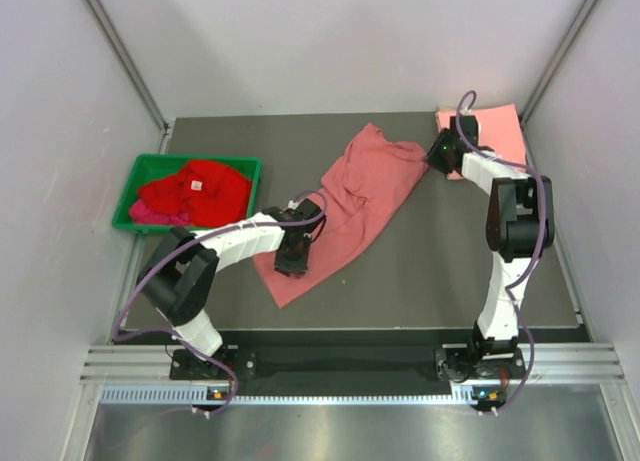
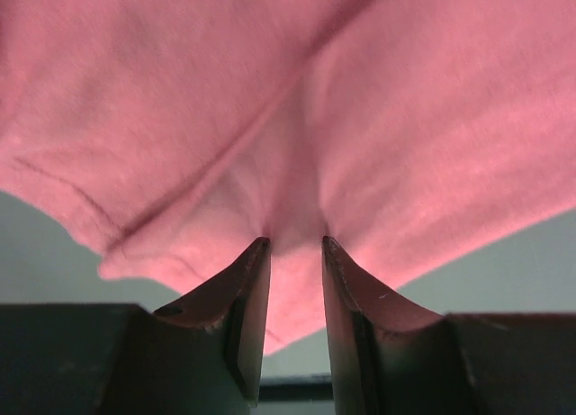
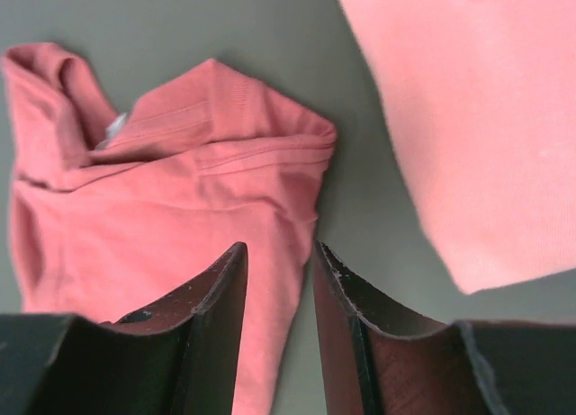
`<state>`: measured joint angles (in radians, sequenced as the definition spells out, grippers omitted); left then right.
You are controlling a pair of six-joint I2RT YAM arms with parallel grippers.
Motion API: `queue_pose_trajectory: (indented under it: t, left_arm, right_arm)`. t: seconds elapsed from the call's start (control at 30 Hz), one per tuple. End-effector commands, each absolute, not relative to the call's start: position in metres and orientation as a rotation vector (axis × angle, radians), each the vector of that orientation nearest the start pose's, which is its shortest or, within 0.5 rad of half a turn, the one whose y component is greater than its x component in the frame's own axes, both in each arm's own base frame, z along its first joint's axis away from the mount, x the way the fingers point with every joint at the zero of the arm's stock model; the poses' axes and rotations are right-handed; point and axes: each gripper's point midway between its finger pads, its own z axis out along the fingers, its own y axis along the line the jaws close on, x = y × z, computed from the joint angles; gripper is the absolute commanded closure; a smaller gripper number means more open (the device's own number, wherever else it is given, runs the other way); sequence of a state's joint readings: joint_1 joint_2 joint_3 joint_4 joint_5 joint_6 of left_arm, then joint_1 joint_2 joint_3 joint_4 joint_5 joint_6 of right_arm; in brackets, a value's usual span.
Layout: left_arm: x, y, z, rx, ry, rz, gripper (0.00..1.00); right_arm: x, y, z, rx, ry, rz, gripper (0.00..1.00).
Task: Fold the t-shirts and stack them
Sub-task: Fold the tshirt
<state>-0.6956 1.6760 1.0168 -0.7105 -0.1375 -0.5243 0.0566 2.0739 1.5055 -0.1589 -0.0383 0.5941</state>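
Slippage threatens: left jaws are part open over the rose t-shirt (image 1: 370, 186) sprawled on the bench (image 1: 430, 271), right jaws straddle its far corner, grip uncertain, so pulling could leave the cloth behind.

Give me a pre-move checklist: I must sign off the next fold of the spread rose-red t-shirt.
1. Left tool pinching the dusty rose-red cotton t-shirt: not ok, its tips stand apart.
2. Right tool gripping the shirt's far end: cannot tell.
3. Shirt lying smooth: not ok, rumpled.
4. Folded salmon-pink cotton t-shirt apart from it: ok.
5. Green plastic bin of bright red cotton shirts off to the side: ok.
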Motion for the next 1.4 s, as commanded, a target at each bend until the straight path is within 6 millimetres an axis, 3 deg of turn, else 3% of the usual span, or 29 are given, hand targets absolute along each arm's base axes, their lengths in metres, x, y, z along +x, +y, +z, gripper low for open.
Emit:
queue_pose_trajectory:
  t: [0.0, 0.17, 0.3, 0.37, 0.4, 0.43, 0.5, 0.53, 0.7, 0.73, 0.83, 0.87, 0.9, 0.93, 0.97, 1.03, 1.07, 1.1, 1.13, 1.17, 1.2, 1.23, 1.27, 1.3, 1.33, 1.37]
  left_arm:
    - [0.229, -0.194, 0.054, 0.235, 2.875, -0.030, 0.65]
    - [0.257, -0.202, 0.105, 0.227, 2.757, -0.033, 0.65]
    - [0.270, -0.202, 0.127, 0.225, 2.703, -0.007, 0.65]
    - [0.275, -0.201, 0.132, 0.218, 2.683, 0.014, 0.65]
    - [0.276, -0.201, 0.133, 0.218, 2.678, 0.014, 0.65]
    - [0.278, -0.201, 0.133, 0.221, 2.676, 0.018, 0.65]
    - [0.278, -0.202, 0.131, 0.225, 2.681, 0.025, 0.65]
    - [0.278, -0.202, 0.129, 0.228, 2.686, 0.030, 0.65]
    - [0.277, -0.198, 0.122, 0.253, 2.709, 0.066, 0.65]
    - [0.278, -0.197, 0.122, 0.255, 2.709, 0.068, 0.65]
    - [0.281, -0.195, 0.125, 0.253, 2.708, 0.070, 0.65]
    - [0.283, -0.195, 0.127, 0.255, 2.703, 0.062, 0.65]
    - [0.283, -0.196, 0.130, 0.255, 2.700, 0.053, 0.65]
    - [0.284, -0.195, 0.132, 0.252, 2.696, 0.049, 0.65]
    - [0.285, -0.194, 0.133, 0.252, 2.694, 0.042, 0.65]
    - [0.289, -0.191, 0.135, 0.239, 2.685, 0.030, 0.65]
    - [0.291, -0.190, 0.137, 0.240, 2.680, 0.028, 0.65]
    - [0.293, -0.189, 0.141, 0.231, 2.663, 0.011, 0.64]
    - [0.302, -0.188, 0.143, 0.205, 2.641, -0.022, 0.64]
    - [0.308, -0.188, 0.146, 0.193, 2.627, -0.063, 0.64]
    - [0.314, -0.191, 0.149, 0.175, 2.622, -0.132, 0.64]
    - [0.324, -0.192, 0.157, 0.126, 2.623, -0.263, 0.64]
    - [0.336, -0.193, 0.167, 0.082, 2.589, -0.333, 0.65]
    - [0.344, -0.194, 0.174, 0.063, 2.562, -0.388, 0.65]
    - [0.357, -0.184, 0.181, 0.019, 2.522, -0.390, 0.65]
    - [0.370, -0.172, 0.193, -0.016, 2.460, -0.318, 0.64]
  right_arm:
    - [0.558, 0.052, 0.057, 0.587, 2.238, 0.303, 0.64]
    - [0.564, 0.048, 0.041, 0.602, 2.249, 0.271, 0.64]
    - [0.571, 0.041, 0.034, 0.637, 2.262, 0.230, 0.67]
    - [0.578, 0.039, 0.040, 0.652, 2.259, 0.212, 0.73]
    - [0.580, 0.040, 0.032, 0.651, 2.276, 0.210, 0.76]
    - [0.589, 0.041, 0.039, 0.643, 2.264, 0.220, 0.86]
    - [0.596, 0.044, 0.033, 0.627, 2.273, 0.237, 0.97]
    - [0.604, 0.045, 0.041, 0.620, 2.249, 0.249, 1.00]
    - [0.630, 0.038, 0.050, 0.620, 2.197, 0.260, 1.00]
    - [0.641, 0.035, 0.064, 0.611, 2.160, 0.269, 1.00]
    - [0.656, 0.025, 0.069, 0.607, 2.134, 0.270, 1.00]
    - [0.667, 0.026, 0.087, 0.588, 2.095, 0.292, 1.00]
    - [0.671, 0.027, 0.083, 0.572, 2.100, 0.310, 1.00]
    - [0.676, 0.032, 0.098, 0.541, 2.089, 0.353, 0.93]
    - [0.675, 0.040, 0.100, 0.517, 2.108, 0.395, 0.86]
    - [0.667, 0.045, 0.125, 0.508, 2.115, 0.411, 0.77]
    - [0.655, 0.051, 0.122, 0.504, 2.142, 0.416, 0.73]
    - [0.646, 0.055, 0.169, 0.480, 2.073, 0.429, 0.71]
    - [0.630, 0.067, 0.159, 0.474, 2.103, 0.430, 0.68]
    - [0.620, 0.070, 0.170, 0.485, 2.093, 0.426, 0.67]
    - [0.606, 0.071, 0.209, 0.515, 2.031, 0.428, 0.66]
    - [0.587, 0.082, 0.194, 0.533, 2.085, 0.421, 0.64]
    - [0.573, 0.089, 0.198, 0.548, 2.098, 0.432, 0.63]
    - [0.558, 0.086, 0.219, 0.625, 2.060, 0.407, 0.62]
    - [0.530, 0.100, 0.193, 0.647, 2.156, 0.388, 0.62]
    - [0.512, 0.106, 0.206, 0.665, 2.148, 0.402, 0.61]
